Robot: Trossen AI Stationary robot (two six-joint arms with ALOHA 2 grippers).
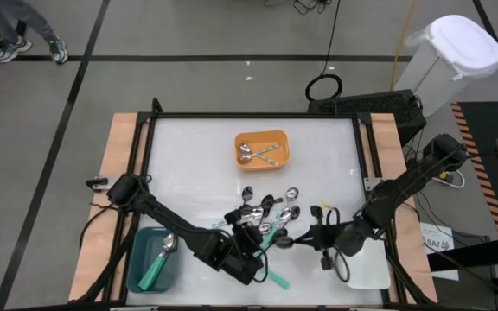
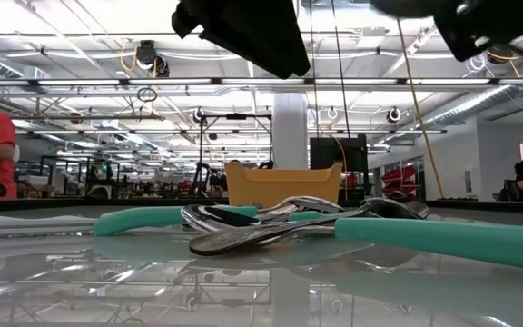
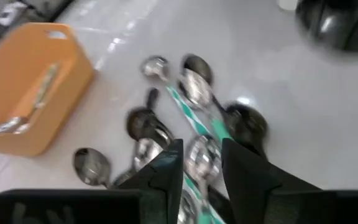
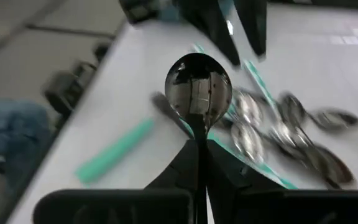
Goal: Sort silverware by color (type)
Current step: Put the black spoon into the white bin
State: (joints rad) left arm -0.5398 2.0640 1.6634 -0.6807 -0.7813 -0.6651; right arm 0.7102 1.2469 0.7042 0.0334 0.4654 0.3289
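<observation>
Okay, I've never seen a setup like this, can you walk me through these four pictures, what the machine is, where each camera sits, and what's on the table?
It is a robot with two dark arms at a white table. One camera looks straight down, one sits at table height, and one rides on each wrist.

A pile of spoons lies mid-table: shiny silver, black, and teal-handled. The orange tray holds silver spoons, the teal tray a teal-handled one. A white tray sits under the right arm.

The left pincer hovers open over the pile. The right pincer is shut on a dark spoon, lifted off the table.
</observation>
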